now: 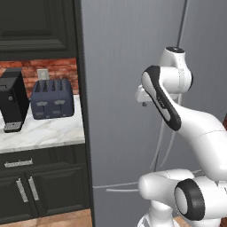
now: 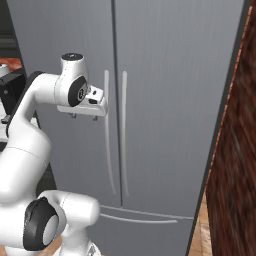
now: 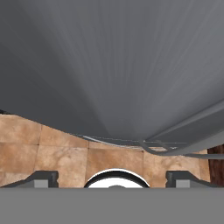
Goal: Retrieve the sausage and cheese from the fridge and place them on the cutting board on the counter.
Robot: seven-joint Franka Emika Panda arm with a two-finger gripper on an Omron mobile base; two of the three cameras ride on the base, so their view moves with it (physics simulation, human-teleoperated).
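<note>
Right now my gripper (image 2: 84,118) stands with its jaws spread wide and nothing between them, touching nothing; it points down, and the hand sits just in front of the left door of the fridge (image 2: 160,60), beside that door's long curved handle (image 2: 106,125). On the hand view the two fingertips (image 3: 43,178) sit far apart at the bottom, and past them I see the tan tiled floor (image 3: 52,153) and the fridge's grey front sweeping up from it, with the door handle (image 3: 183,144) at the right. That floor shows in part on both base views.

From the right base view I get both door handles side by side, the drawer front below, and a red-brown wood-grained panel (image 2: 235,175) at the right edge. Both doors are shut, so I cannot tell where the sausage and cheese are.

From the left base view I pick up what the right one misses: the counter (image 1: 40,131) to the left of the fridge, white marble, carrying a blue-grey toaster (image 1: 52,98) and a black coffee machine (image 1: 12,99), dark cabinets (image 1: 40,186) below
</note>
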